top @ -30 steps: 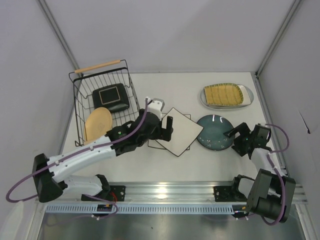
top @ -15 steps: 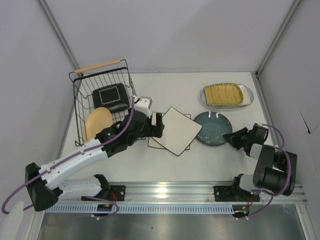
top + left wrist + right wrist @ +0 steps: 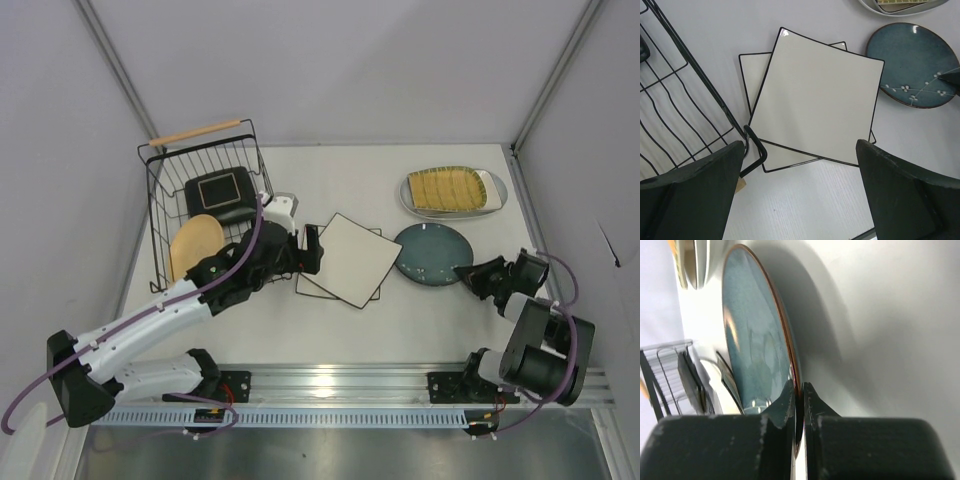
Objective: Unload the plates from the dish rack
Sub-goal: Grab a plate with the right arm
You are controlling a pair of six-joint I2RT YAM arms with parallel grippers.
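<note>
Left end effector [image 3: 311, 248] hangs over the counter [image 3: 340, 180], between the dish rack [image 3: 156, 215] and two stacked white square plates [image 3: 352, 260]. In the wrist view its fingers are spread wide with nothing between them.

Right end effector [image 3: 472, 273] is closed on the near-right rim of the dark teal round plate [image 3: 432, 253]. My wrist view shows the rim pinched between both fingers.

Inside the rack I see a tan round plate [image 3: 196, 247] leaning at the near side and a black-rimmed square plate [image 3: 222, 193] behind it.

At the back right, a mustard ribbed plate [image 3: 450, 188] lies on a pale oval plate [image 3: 496, 196].
</note>
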